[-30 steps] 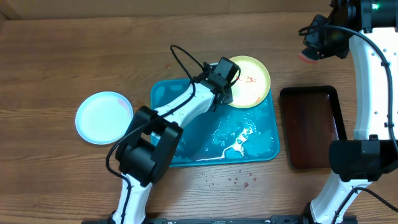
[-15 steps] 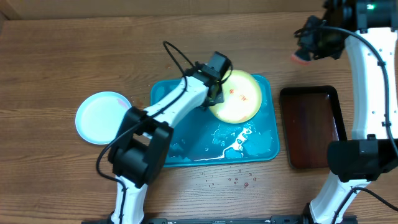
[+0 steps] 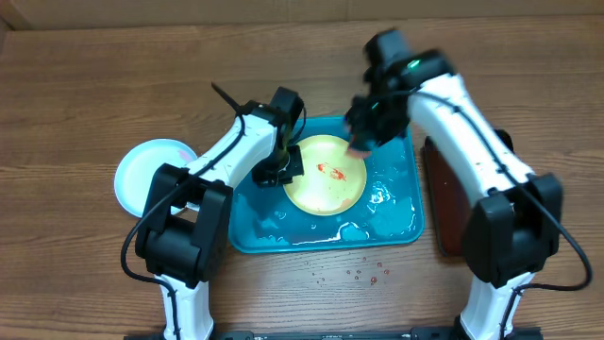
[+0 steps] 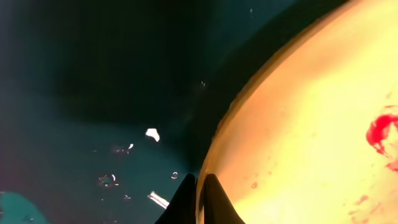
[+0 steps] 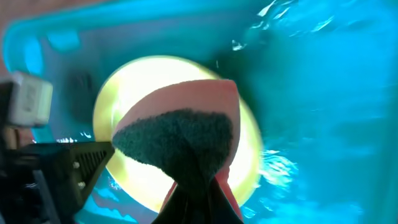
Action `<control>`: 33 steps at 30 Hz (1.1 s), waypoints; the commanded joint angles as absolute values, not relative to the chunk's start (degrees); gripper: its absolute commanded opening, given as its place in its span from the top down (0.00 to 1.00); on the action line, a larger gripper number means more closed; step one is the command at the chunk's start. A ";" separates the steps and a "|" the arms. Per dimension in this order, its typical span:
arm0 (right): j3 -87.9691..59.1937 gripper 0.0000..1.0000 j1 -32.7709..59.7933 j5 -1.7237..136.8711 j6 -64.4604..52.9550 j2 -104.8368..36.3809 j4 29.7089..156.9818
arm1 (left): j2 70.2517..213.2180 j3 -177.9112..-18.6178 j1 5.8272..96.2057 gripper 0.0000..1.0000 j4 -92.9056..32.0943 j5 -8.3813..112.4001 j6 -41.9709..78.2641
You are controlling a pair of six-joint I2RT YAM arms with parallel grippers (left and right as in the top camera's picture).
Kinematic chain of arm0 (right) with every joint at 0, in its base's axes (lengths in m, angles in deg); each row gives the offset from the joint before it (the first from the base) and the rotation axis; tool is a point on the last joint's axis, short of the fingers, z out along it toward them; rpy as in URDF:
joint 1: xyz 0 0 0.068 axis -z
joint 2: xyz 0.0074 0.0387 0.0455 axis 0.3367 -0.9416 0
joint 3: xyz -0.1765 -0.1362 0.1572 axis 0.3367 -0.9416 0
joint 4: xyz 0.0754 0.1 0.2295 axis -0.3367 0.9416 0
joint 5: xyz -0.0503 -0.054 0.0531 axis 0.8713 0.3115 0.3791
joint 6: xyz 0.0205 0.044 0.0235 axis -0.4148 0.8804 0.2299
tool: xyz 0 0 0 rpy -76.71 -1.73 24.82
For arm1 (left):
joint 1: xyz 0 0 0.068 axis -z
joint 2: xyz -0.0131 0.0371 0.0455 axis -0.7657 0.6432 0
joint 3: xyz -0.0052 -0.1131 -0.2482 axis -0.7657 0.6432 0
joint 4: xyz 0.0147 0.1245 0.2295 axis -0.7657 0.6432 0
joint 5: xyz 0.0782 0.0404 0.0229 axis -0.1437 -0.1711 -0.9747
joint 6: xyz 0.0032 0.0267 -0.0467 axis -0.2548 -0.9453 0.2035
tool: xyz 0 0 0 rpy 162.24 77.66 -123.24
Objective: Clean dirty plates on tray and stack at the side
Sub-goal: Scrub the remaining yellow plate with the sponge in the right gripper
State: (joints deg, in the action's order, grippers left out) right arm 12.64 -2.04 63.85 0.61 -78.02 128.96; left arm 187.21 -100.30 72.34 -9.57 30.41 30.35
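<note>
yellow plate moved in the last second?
Yes. The yellow-green plate moved from the turquoise tray's far-right corner toward its middle, left gripper shut on its rim.

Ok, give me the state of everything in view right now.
Yellow-green plate: in the tray, sauce-smeared.
Blue-white plate: on the table, no smears visible.
Turquoise tray: wet.
Sponge: held over the smeared plate.
Left gripper: shut on that plate's rim.
Right gripper: shut on the sponge.
</note>
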 commanded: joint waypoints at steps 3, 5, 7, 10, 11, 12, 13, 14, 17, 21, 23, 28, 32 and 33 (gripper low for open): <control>2.17 0.96 -5.12 62.89 6.64 -77.76 119.41 | 186.38 -99.10 68.99 0.96 -10.09 34.96 26.83; -1.26 0.96 -5.36 62.86 9.04 -78.11 116.20 | 186.38 -99.10 68.60 0.96 -10.07 34.98 26.66; -4.30 0.96 -5.36 62.91 10.77 -78.63 113.73 | 186.38 -99.10 68.62 0.96 -10.02 35.00 26.46; -7.30 0.96 -5.34 63.08 12.80 -78.83 111.54 | 186.38 -99.10 68.73 0.96 -10.05 35.22 25.63; -7.71 0.96 -5.34 63.34 13.37 -78.83 111.32 | 186.38 -99.10 68.73 0.96 -10.02 35.73 25.41; -7.89 0.96 -5.34 63.54 13.66 -78.89 110.95 | 186.38 -99.10 68.73 0.96 -10.05 36.47 25.24; -7.97 0.96 -5.34 63.50 13.70 -78.89 110.36 | 186.38 -99.10 68.73 0.96 -10.05 37.10 25.17; -7.97 0.96 -5.34 63.50 13.92 -78.96 109.62 | 186.38 -99.10 68.73 0.96 -10.07 37.65 25.06; -7.99 0.96 -5.86 63.43 15.12 -79.68 106.93 | 186.38 -99.10 68.73 0.96 -10.22 39.51 23.62; -7.97 0.96 -7.72 61.27 15.14 -82.89 102.84 | 186.38 -99.10 68.78 0.96 -10.05 40.53 23.60; -7.97 0.96 -8.79 59.48 15.14 -84.93 100.94 | 186.38 -99.10 68.78 0.96 -10.07 41.19 23.34; -7.93 0.96 -10.76 50.75 13.61 -87.46 96.15 | 186.38 -99.10 68.78 0.96 -10.07 41.87 22.77; -6.55 0.96 -12.18 48.61 11.75 -87.46 97.44 | 186.38 -99.10 68.78 0.96 -10.37 41.87 22.77; -5.92 0.96 -12.20 49.29 11.60 -87.46 99.45 | 186.38 -99.10 68.73 0.96 -10.48 41.87 22.79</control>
